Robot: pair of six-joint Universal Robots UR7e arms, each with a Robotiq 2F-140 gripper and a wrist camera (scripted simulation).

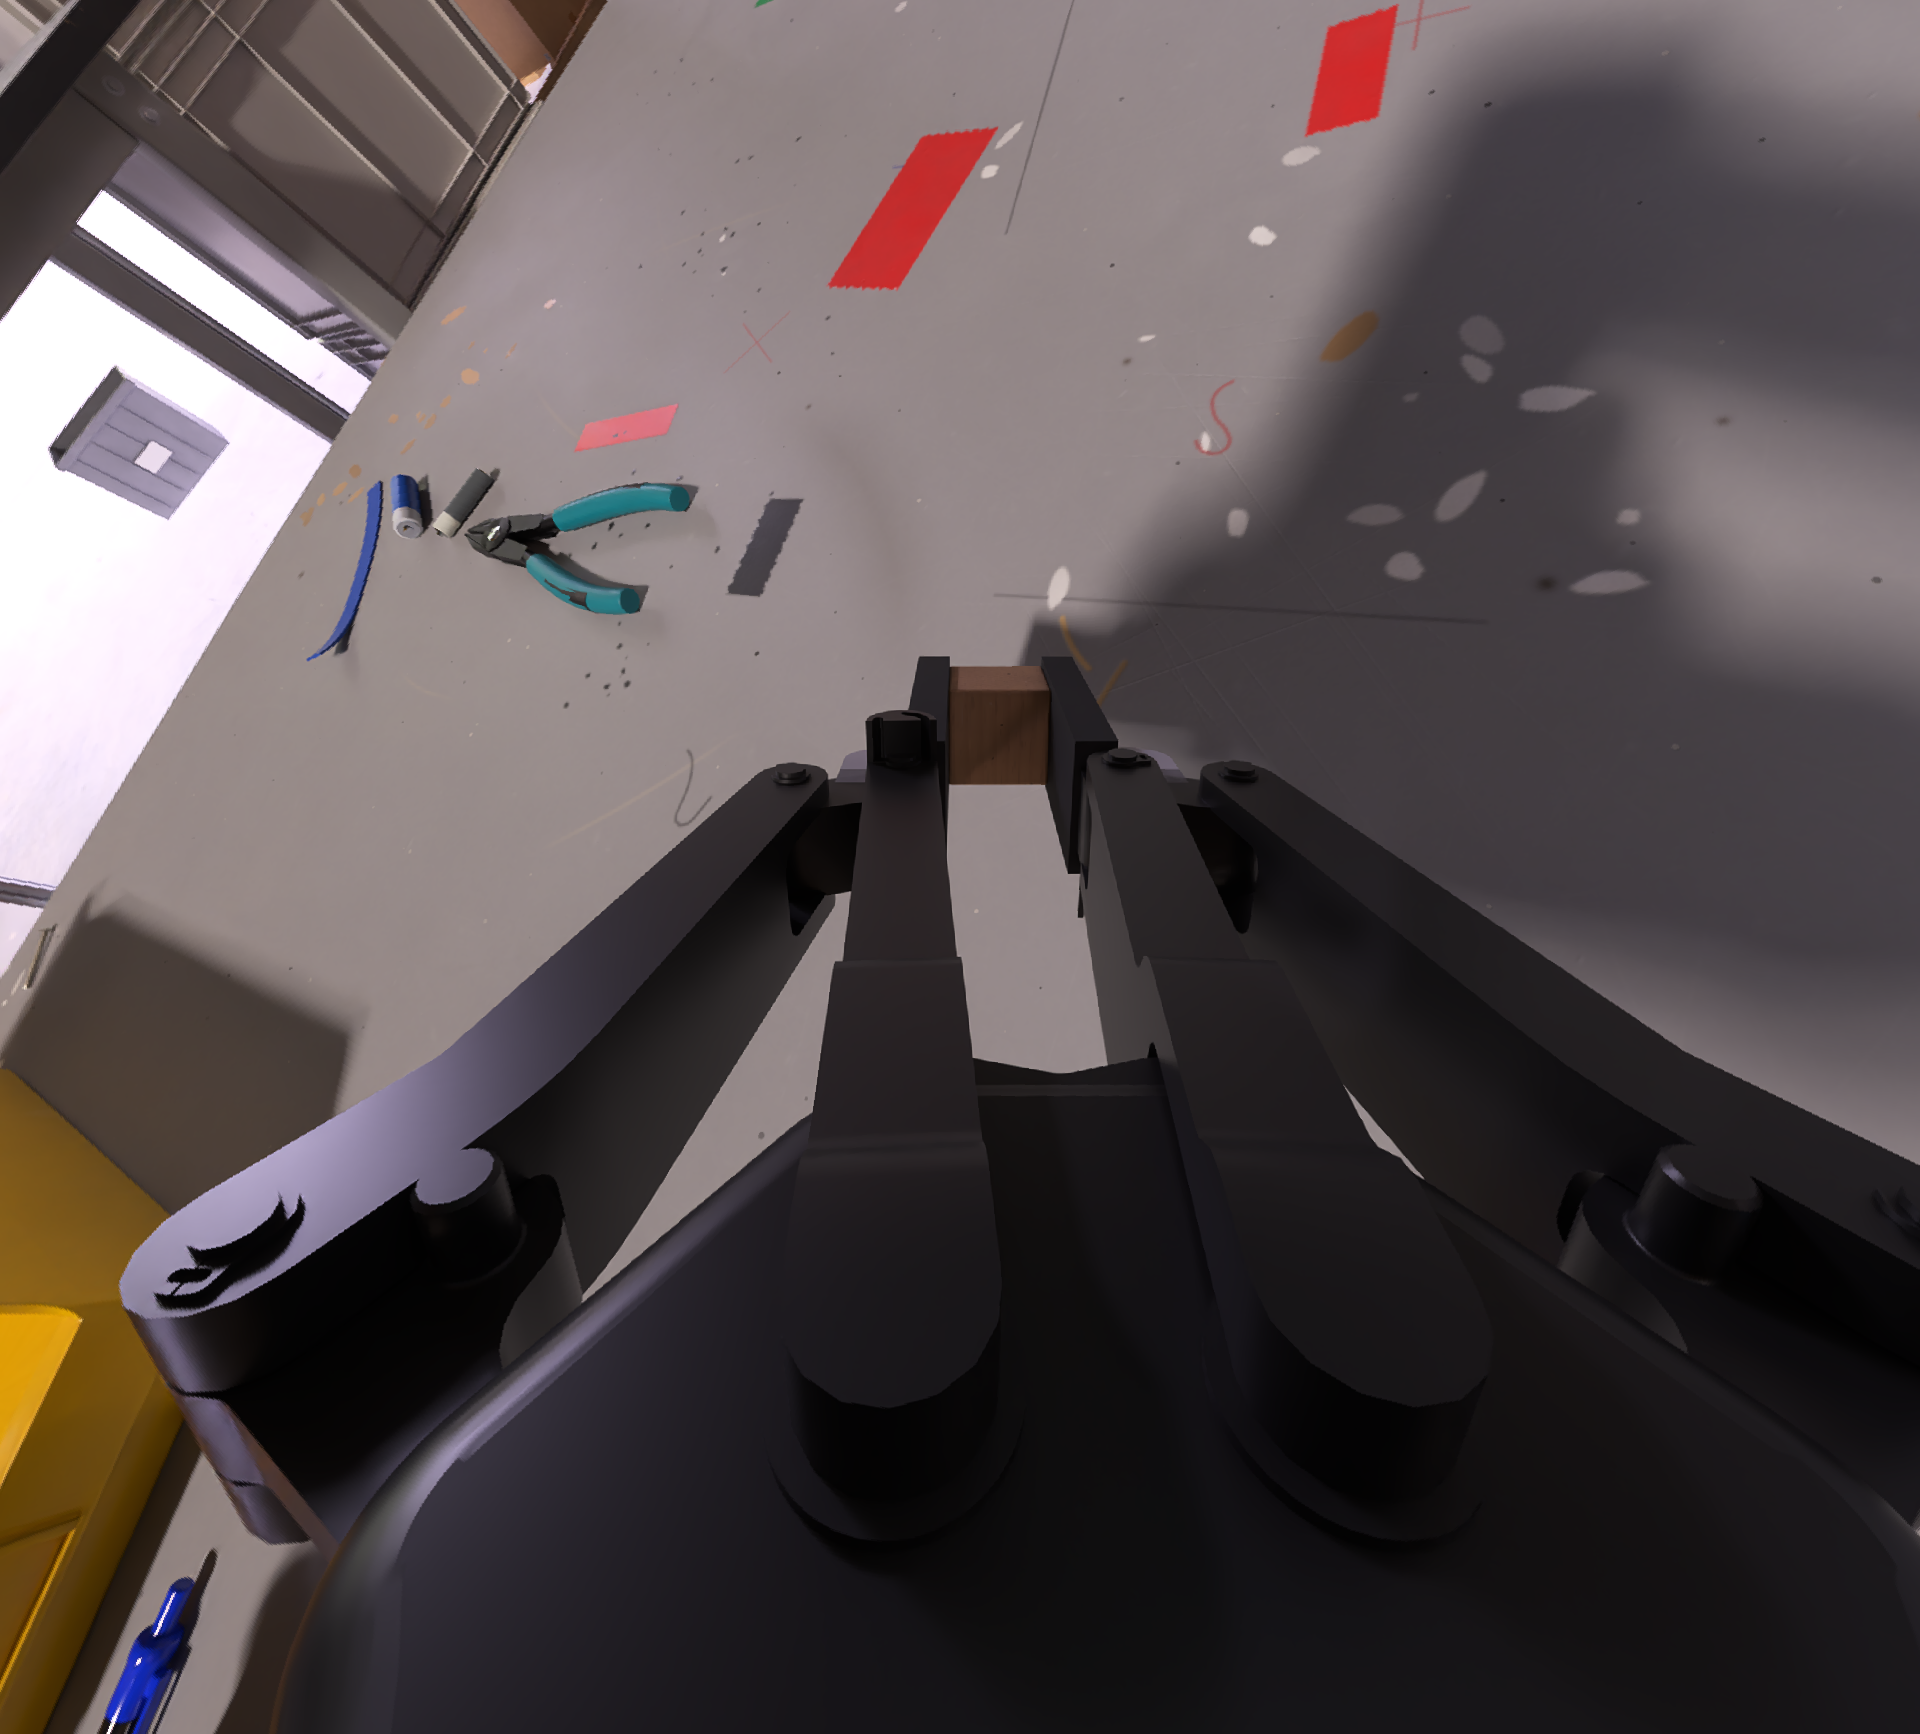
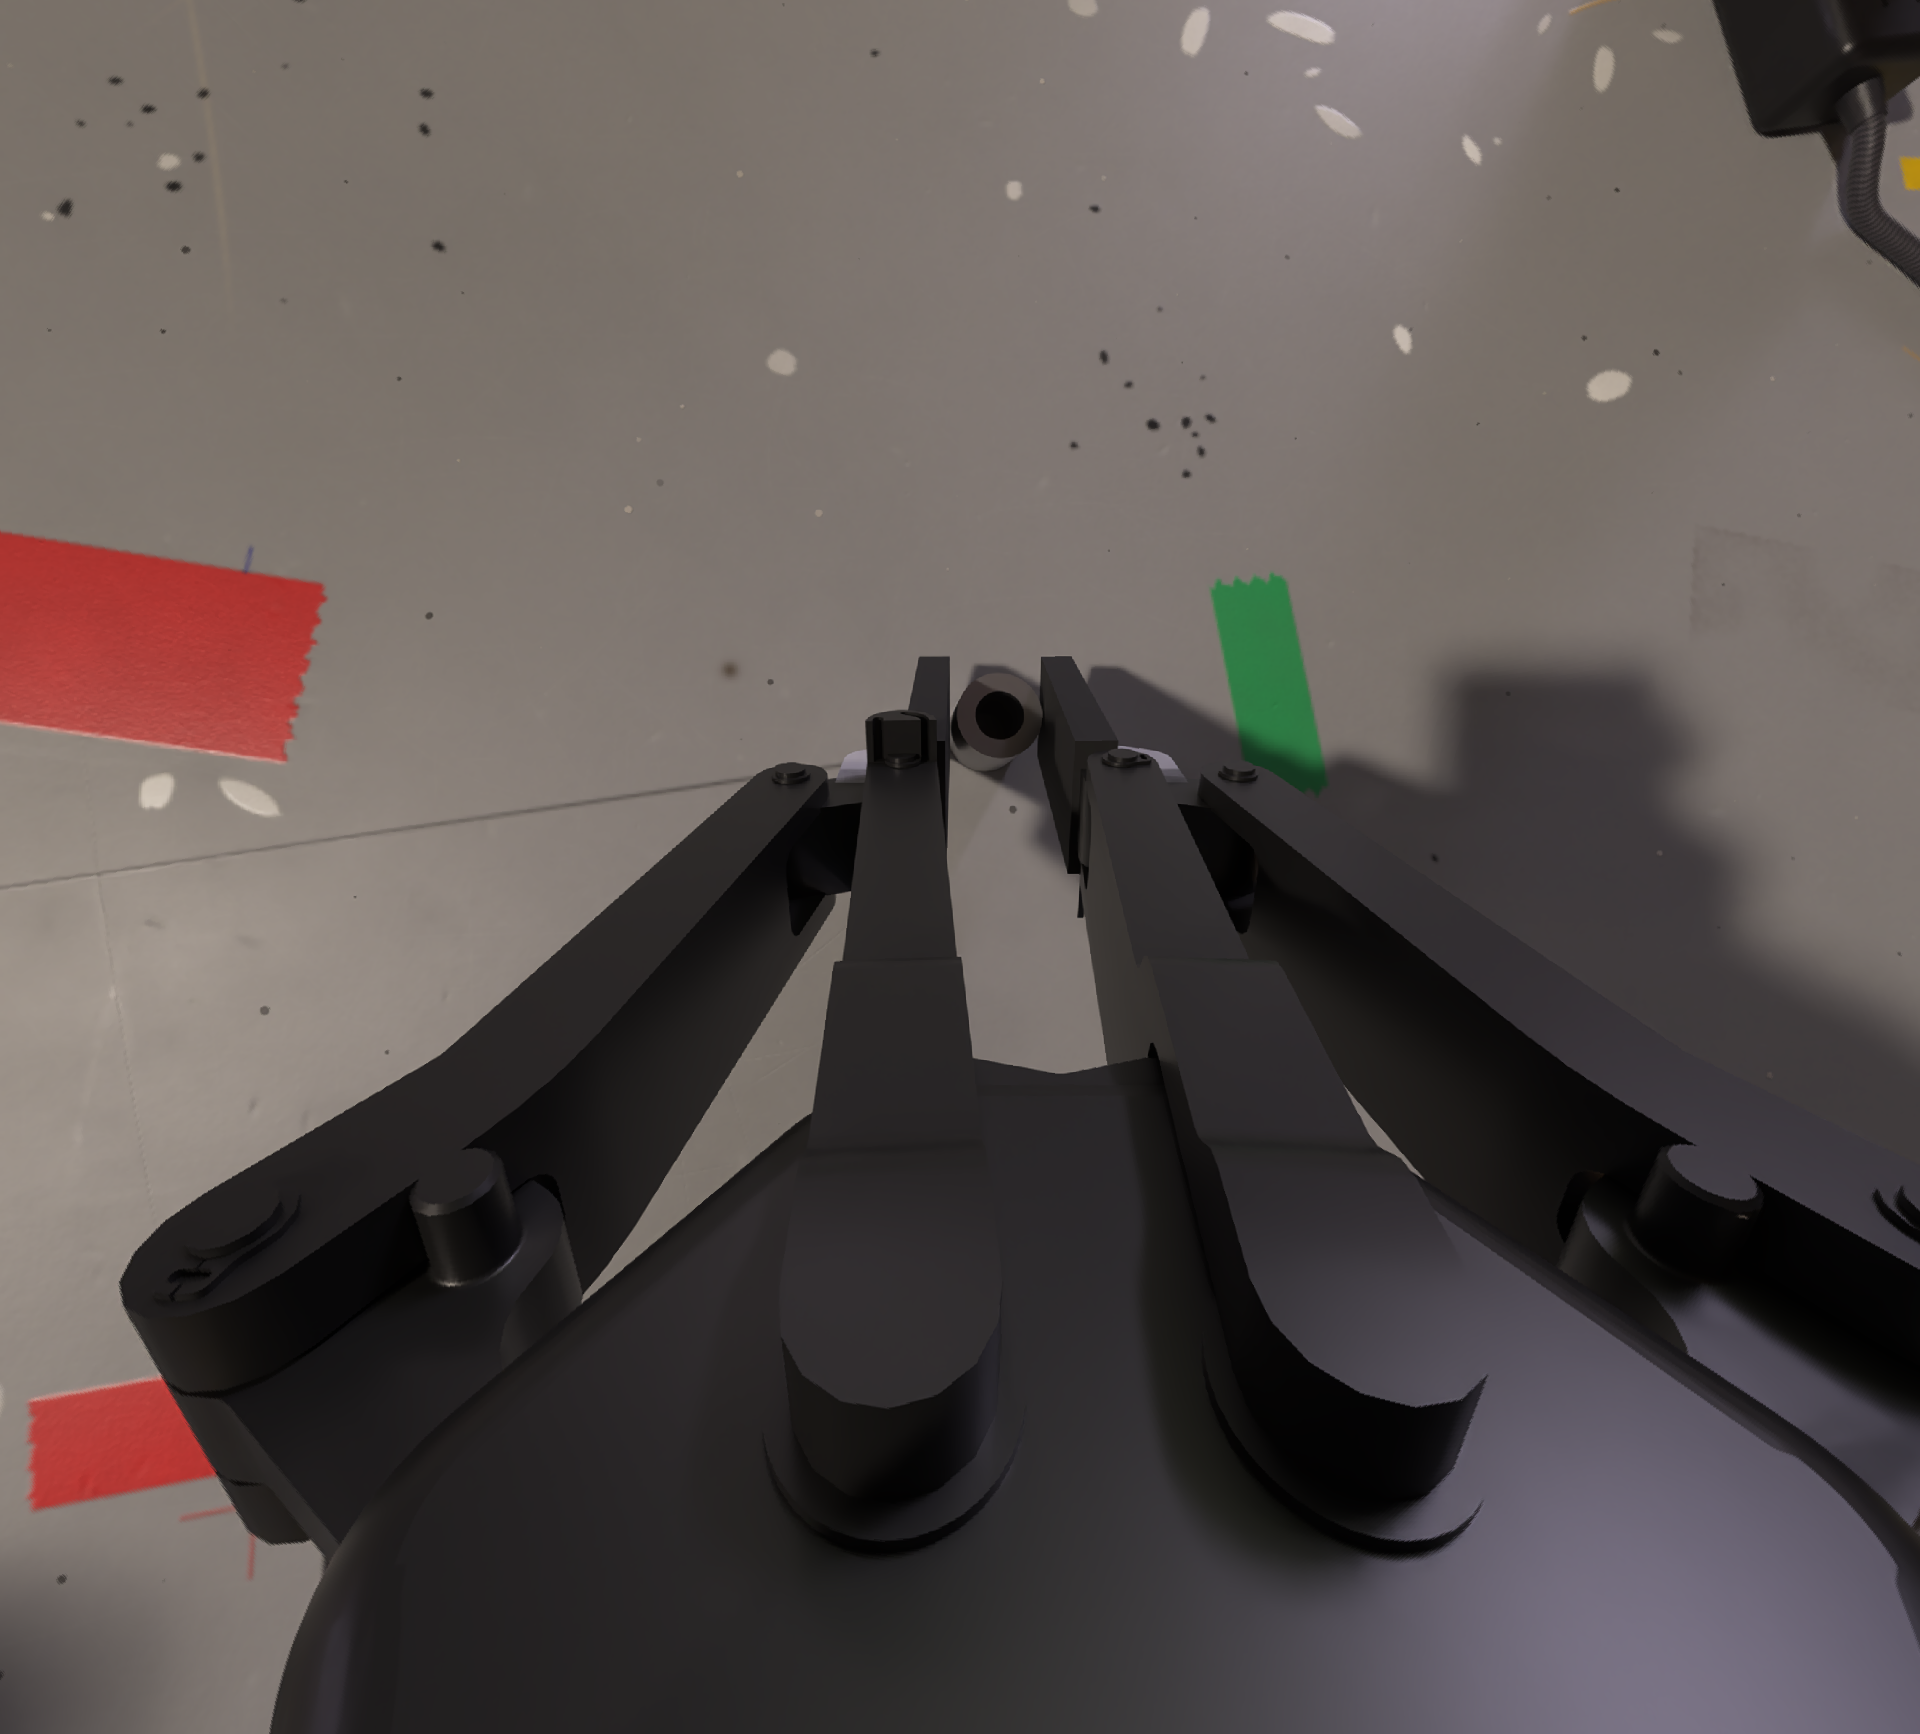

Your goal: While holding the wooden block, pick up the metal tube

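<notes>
while the small brown wooden block (image 1: pixel 997 723) is clamped between the pads of the left gripper (image 1: pixel 995 718), held above the grey speckled table (image 1: pixel 1039 396), the short dark metal tube (image 2: pixel 994 726) stands upright between the fingertips of the right gripper (image 2: pixel 995 718). its open bore is seen from above. the right jaws are narrowed around the tube, but a sliver of gap shows on the right side, so firm contact cannot be confirmed. the closing should be finished evenly, centred on the tube, before any lift is made straight up; the block's clamp should be kept unchanged.
</notes>
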